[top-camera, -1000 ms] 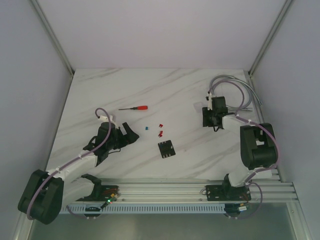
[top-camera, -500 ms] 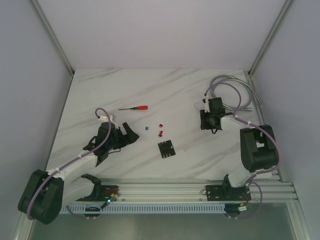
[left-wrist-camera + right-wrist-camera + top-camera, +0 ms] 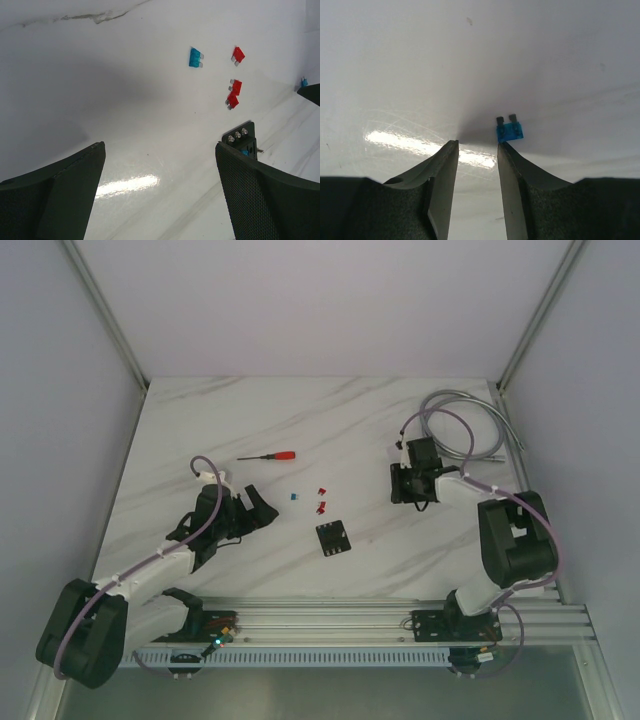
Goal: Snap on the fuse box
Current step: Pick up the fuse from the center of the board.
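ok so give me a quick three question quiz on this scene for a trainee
1. True or false: the fuse box lies loose on the table, with nothing holding it.
2. How many red fuses show in the left wrist view? A one, B three, C five.
3. Fill in: the fuse lying just beside the right gripper is coloured ___.
Key: 1 true; 2 B; 3 blue.

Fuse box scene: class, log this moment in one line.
left gripper: open, empty | right gripper: part shut, fingertip by blue fuse | fuse box: lying free, untouched
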`<state>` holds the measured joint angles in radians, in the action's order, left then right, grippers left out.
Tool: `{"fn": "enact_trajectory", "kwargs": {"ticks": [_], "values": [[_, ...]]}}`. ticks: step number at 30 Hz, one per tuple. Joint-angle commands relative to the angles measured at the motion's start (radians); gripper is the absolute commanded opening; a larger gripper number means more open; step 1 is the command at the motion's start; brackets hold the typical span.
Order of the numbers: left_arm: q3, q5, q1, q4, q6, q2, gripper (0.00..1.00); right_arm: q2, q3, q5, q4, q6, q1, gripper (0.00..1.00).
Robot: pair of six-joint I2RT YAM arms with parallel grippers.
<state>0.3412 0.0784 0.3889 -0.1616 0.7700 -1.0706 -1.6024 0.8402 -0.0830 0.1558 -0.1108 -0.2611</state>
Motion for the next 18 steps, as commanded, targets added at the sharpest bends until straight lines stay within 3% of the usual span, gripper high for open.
{"fn": "enact_trajectory", "kwargs": {"ticks": [1,8,18], "values": [[0.027,0.017,-0.005,0.011,0.008,-0.001,1.00,0.007,-0.023,-0.001,0.045,-0.031,-0.022,0.44],[0.020,0.016,-0.006,0.012,0.008,0.006,1.00,0.109,-0.044,0.115,0.022,0.025,-0.023,0.46],[0.016,0.021,-0.006,0.011,0.005,0.014,1.00,0.028,-0.015,0.068,-0.015,0.154,0.011,0.50]]}}
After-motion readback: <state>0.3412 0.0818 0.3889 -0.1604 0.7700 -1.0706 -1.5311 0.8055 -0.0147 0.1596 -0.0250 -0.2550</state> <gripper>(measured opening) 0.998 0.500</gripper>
